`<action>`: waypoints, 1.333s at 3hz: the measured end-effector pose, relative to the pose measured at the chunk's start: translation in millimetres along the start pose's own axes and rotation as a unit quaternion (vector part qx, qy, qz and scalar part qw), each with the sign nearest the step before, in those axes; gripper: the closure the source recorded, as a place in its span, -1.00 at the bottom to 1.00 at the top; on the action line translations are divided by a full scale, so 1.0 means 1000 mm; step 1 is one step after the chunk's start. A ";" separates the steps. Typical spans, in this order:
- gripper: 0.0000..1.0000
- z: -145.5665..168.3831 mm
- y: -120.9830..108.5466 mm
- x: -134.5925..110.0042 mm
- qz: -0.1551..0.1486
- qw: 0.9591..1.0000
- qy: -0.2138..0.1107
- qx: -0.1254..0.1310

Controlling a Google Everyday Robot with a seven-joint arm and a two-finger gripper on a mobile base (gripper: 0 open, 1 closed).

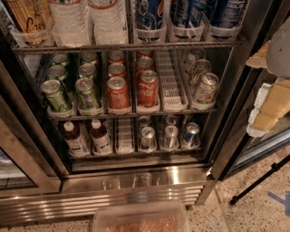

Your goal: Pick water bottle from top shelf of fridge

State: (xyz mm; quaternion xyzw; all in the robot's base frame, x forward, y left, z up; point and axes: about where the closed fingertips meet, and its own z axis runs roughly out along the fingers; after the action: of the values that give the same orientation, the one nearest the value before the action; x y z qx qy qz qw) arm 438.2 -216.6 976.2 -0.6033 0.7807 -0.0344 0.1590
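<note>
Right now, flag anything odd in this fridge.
Nothing spilled or damaged. A white can lane beside the Coke cans stands empty. The tool hangs outside the fridge, at the right edge.

In the fridge (136, 192), which fills most of the frame, we find the top shelf (190, 45) along the upper edge. On it, from left to right, stand a tea bottle (28, 20), a water bottle (70, 20), a second water bottle (108, 20) just beside it, then soda bottles (149, 13). Below sits a rack of cans (118, 93) in lanes. Under that, small bottles (74, 138) stand at left with more cans (168, 136) to their right. A tub (140, 219) lies before the fridge, bottom centre. The gripper (267, 106) hangs at the right edge, outside the fridge, level with the can rack.
</note>
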 end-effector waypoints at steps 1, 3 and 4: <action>-1.00 0.000 0.000 0.000 0.000 1.000 0.000 0.000; -1.00 -0.002 0.023 -0.053 -0.037 0.998 -0.058 0.004; -1.00 -0.005 0.051 -0.116 -0.093 0.986 -0.138 -0.006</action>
State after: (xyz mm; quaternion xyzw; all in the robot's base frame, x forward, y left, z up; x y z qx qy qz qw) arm 414.9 -92.6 992.1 -0.6735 0.6916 0.0395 0.2580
